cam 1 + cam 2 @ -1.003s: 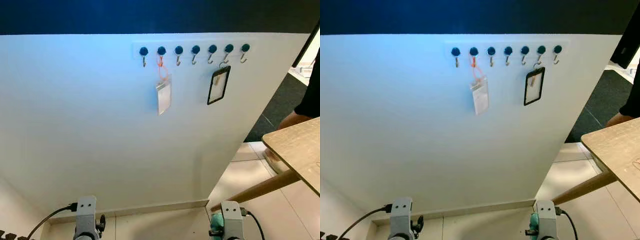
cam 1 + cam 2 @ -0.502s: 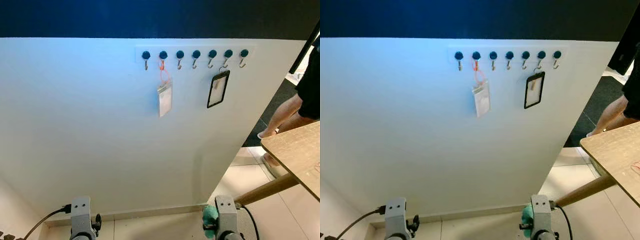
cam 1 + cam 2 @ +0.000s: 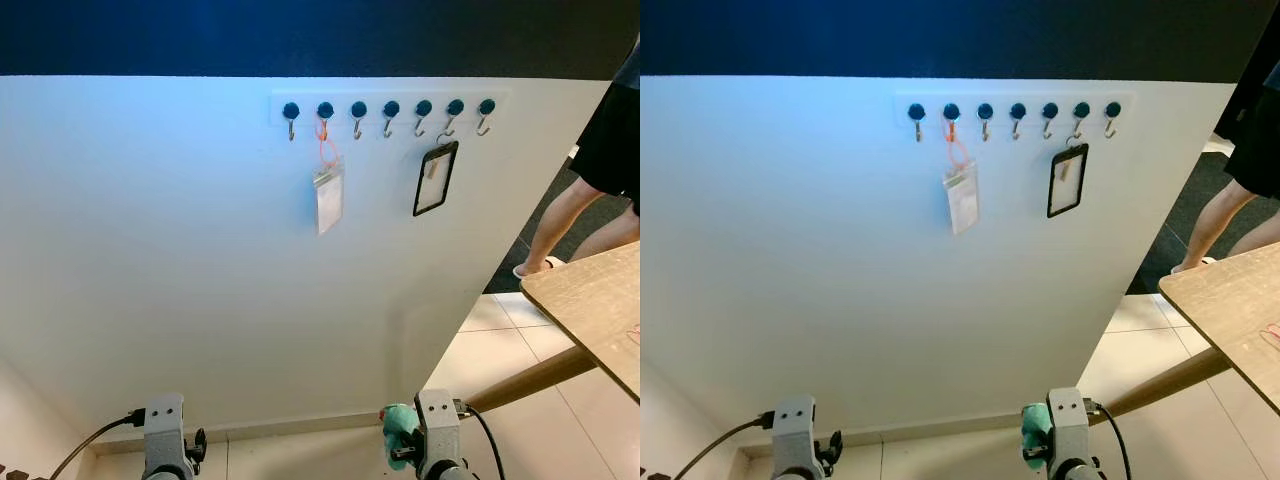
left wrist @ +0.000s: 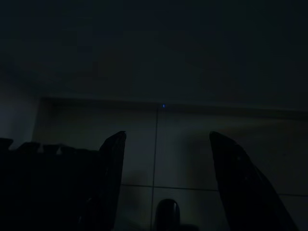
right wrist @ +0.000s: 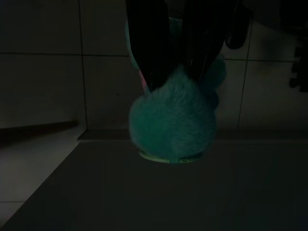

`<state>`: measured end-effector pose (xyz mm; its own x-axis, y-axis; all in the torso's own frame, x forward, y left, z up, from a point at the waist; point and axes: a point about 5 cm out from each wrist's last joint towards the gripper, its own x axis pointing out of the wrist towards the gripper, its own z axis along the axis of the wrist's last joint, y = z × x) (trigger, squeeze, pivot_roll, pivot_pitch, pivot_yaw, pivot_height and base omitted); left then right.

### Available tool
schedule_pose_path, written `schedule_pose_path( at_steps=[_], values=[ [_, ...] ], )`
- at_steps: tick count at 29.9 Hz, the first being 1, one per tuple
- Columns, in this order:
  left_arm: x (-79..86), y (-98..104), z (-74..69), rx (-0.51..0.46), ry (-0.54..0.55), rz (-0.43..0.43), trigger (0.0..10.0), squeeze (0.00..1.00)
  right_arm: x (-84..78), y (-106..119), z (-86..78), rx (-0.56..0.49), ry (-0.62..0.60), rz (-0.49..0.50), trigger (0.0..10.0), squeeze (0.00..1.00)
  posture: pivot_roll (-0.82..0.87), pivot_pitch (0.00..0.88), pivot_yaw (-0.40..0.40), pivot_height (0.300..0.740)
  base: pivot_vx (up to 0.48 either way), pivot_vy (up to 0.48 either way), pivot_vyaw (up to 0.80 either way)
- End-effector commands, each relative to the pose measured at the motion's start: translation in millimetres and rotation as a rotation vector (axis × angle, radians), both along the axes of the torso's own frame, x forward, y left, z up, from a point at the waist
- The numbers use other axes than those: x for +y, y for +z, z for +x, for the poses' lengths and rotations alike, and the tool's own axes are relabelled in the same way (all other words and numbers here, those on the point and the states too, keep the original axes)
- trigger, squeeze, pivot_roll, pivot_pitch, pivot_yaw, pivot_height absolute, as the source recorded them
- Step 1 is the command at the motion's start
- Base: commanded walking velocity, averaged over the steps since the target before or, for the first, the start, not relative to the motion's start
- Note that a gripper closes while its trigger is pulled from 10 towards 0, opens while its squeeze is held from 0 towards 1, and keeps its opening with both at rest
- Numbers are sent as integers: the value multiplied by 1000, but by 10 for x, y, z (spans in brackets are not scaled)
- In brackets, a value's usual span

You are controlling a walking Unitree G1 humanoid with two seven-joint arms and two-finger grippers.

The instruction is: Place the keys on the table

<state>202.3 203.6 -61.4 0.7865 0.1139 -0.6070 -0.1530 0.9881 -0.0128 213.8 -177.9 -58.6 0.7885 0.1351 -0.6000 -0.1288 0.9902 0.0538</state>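
Right wrist view: right hand is clenched on the keys' teal fluffy pompom, pinched between its fingers. Hand and pompom sit low, left of the worktop.

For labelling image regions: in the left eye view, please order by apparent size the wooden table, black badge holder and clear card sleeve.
1. Wooden table
2. Black badge holder and clear card sleeve: alike, unranked.
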Motion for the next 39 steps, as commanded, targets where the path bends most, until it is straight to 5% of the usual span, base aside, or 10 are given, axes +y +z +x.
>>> schedule_pose_path(
  at_steps=[1,39],
  values=[
    [-72,-2,16,1,-35,-3,10000,0,-16,-5,-23,-5,6,-4,10000,0,7,3,-32,740,0,0,0],
    [-136,-38,-57,7,-96,1,10000,0,-29,-93,-112,85,-30,-47,10000,0,9,34,-16,740,0,0,0]
  ],
)
